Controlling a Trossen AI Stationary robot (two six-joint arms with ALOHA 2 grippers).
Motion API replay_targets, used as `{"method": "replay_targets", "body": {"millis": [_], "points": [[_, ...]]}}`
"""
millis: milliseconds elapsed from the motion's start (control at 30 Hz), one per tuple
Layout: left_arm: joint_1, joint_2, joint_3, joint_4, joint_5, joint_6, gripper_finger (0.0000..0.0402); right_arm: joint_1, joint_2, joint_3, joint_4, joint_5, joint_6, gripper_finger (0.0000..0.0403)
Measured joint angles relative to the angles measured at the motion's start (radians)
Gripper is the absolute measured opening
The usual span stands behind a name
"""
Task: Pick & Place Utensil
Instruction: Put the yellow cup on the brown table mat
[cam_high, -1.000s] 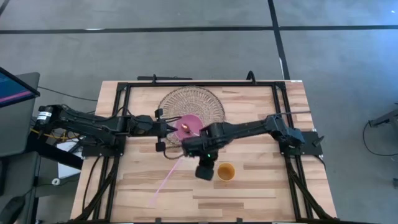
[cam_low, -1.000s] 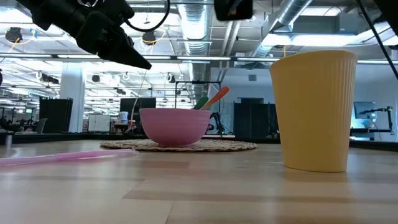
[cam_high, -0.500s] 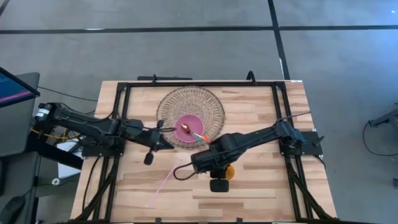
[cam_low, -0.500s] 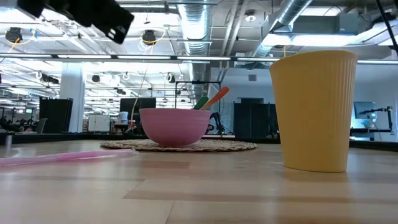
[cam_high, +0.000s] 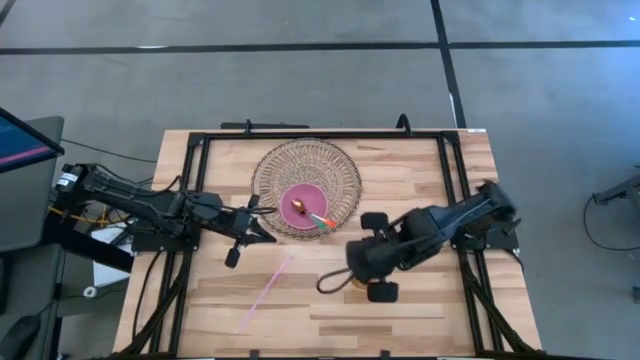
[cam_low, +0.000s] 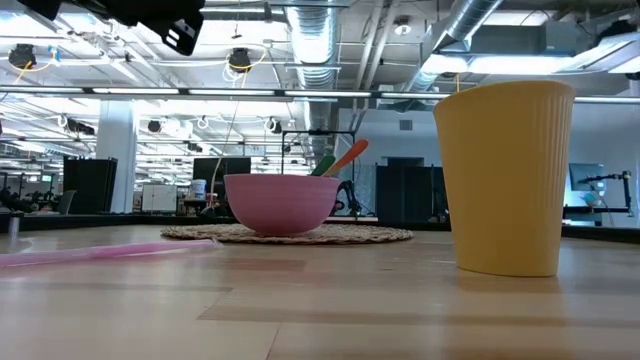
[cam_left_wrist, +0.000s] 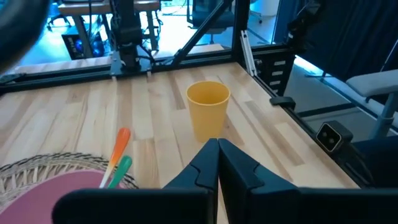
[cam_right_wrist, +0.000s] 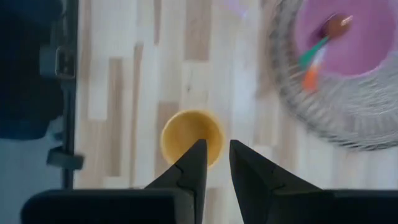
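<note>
1. The right end effector (cam_right_wrist: 213, 163), fingers slightly apart and empty, has pulled back from the pink bowl (cam_high: 303, 203) and now hangs over the yellow cup (cam_right_wrist: 192, 137).
2. The left end effector (cam_left_wrist: 217, 163), fingers together, has withdrawn beside the bowl.
3. Utensils (cam_high: 320, 220), orange and green handles, rest in the smooth bowl on a woven mat (cam_high: 340, 165); placement looks finished.
4. A pink straw (cam_high: 266, 290) lies on the wooden desk (cam_high: 420, 310), away from the bowl.

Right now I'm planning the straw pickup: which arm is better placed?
Probably the left: the left gripper, shut, sits nearest the pink straw. The right gripper, slightly open, hangs over the yellow cup.
</note>
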Motion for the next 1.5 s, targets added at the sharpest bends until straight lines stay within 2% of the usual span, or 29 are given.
{"method": "replay_targets", "body": {"millis": [233,333,433,833,1033,1200,1500], "points": [[0.0,0.0,0.0,0.004,0.0,0.001,0.0011,-0.041,-0.186,-0.563,0.395,-0.18,0.139,0.0063],[0.0,0.0,0.0,0.01,0.0,0.001,0.0012,-0.063,-0.24,-0.713,0.55,-0.229,0.154,0.0063],[0.0,0.0,0.0,0.025,0.0,0.002,0.0012,-0.089,-0.256,-0.793,0.596,-0.258,0.154,0.0063],[0.0,0.0,0.0,0.045,0.0,0.002,0.0012,-0.158,-0.202,-0.822,0.602,-0.261,0.143,0.0063],[0.0,0.0,0.0,0.045,0.0,0.002,0.0012,-0.166,-0.201,-0.823,0.606,-0.263,0.144,0.0063],[0.0,0.0,0.0,0.045,0.0,0.002,0.0012,-0.166,-0.201,-0.823,0.607,-0.309,0.143,0.0063],[0.0,0.0,0.0,0.045,0.0,0.002,0.0012,-0.166,-0.16,-0.822,0.611,-0.284,0.09,0.0063]]}}
